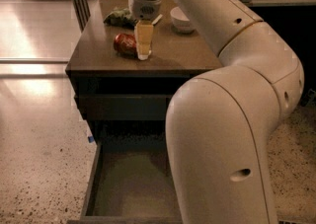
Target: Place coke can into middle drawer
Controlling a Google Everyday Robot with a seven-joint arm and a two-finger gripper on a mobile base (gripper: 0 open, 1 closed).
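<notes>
The coke can (123,43) lies on its side on the cabinet top (190,54), near the front left. My gripper (143,45) points down from the arm and hangs open above the top, near the can's right end. The middle drawer (129,184) is pulled out below, with a flat olive-grey floor and thin dark walls. My arm hides its right part.
A green-and-white snack bag (117,17) lies behind the can. A small white bowl (182,19) stands at the back right of the top. My big arm fills the right half of the view. Speckled floor lies to the left.
</notes>
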